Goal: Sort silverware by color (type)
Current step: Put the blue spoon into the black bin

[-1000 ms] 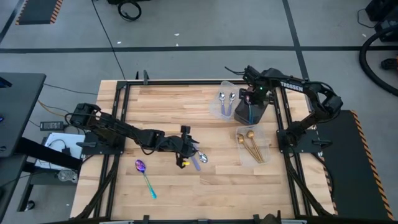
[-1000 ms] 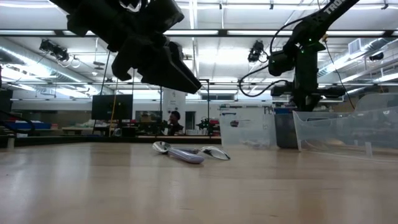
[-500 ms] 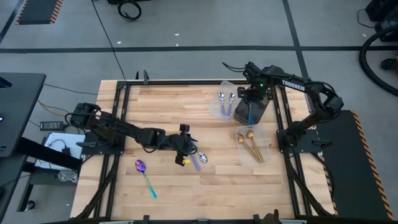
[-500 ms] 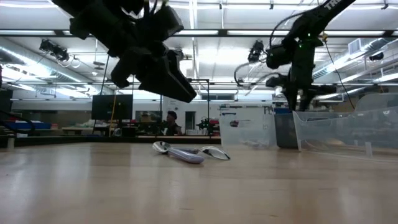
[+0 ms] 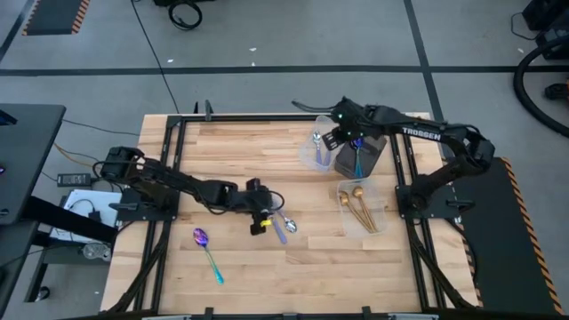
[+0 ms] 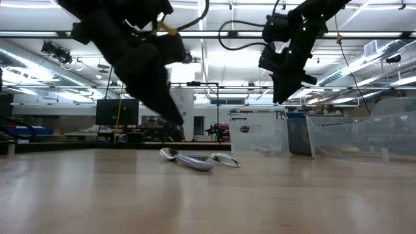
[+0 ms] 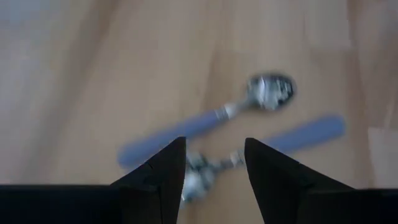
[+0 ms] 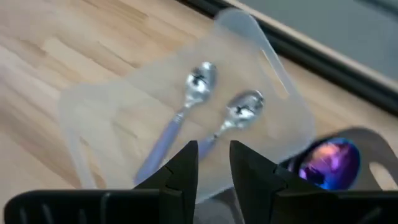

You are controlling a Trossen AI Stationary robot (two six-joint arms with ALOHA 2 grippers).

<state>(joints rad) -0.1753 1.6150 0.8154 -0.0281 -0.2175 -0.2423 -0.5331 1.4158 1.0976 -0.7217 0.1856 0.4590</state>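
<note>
On the wooden table the left gripper hangs just above two silver spoons with pale blue handles that lie side by side, pointing opposite ways, near the table's middle; the left wrist view shows its fingers parted, with nothing between them, over the pair, and the low view shows the same two spoons resting flat on the wood, the gripper above them and not touching. To the near left of that pair a single iridescent purple spoon with a teal handle lies alone on the table, well apart from the containers. On the right side stand two clear plastic containers and a dark one: the far one holds two silver spoons with blue handles, seen side by side in the right wrist view; just to its right a second container holds purple-and-teal spoons, one purple bowl showing at its edge in the right wrist view; nearer, a third container holds gold spoons. The right gripper is raised over the far container of silver spoons, its fingers slightly apart and empty. White lettering reading TROSSEN runs along the right arm's forearm. In the low view a clear plastic container stands on the table at the right of centre, any small print there too small to read.
</note>
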